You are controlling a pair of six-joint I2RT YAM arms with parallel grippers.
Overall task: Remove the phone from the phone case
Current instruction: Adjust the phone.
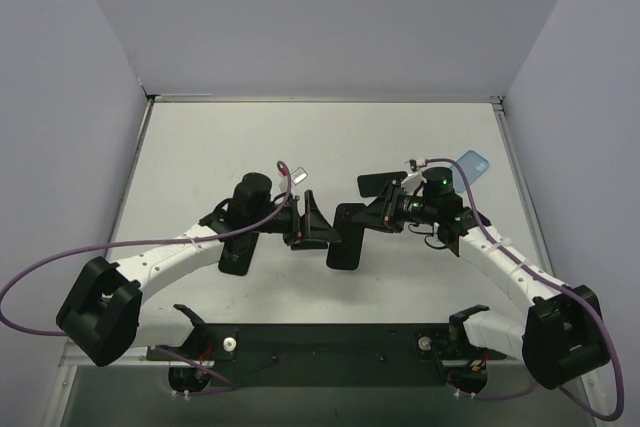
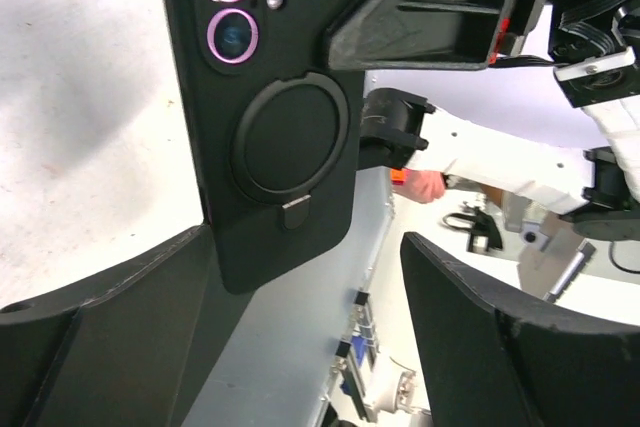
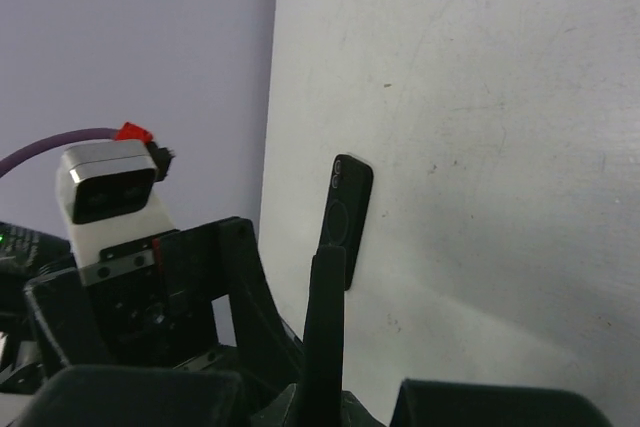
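The phone in its black case [image 1: 345, 242] hangs in the air between my two grippers. In the left wrist view the case back [image 2: 285, 137] faces the camera, showing two purple-ringed lenses and a round ring. My right gripper [image 1: 372, 212] is shut on the phone's upper part. In the right wrist view the phone [image 3: 325, 317] stands edge-on between that gripper's [image 3: 325, 402] jaws. My left gripper [image 1: 316, 222] is open, its fingers [image 2: 110, 337] wide apart. The phone's lower end sits between them [image 2: 310, 247], close against the left finger.
A second black case-like piece [image 3: 348, 215] lies flat on the white table, farther off toward the left wall. A light blue flat object [image 1: 473, 163] lies at the table's back right. The left wrist camera housing [image 3: 105, 187] is close to my right gripper.
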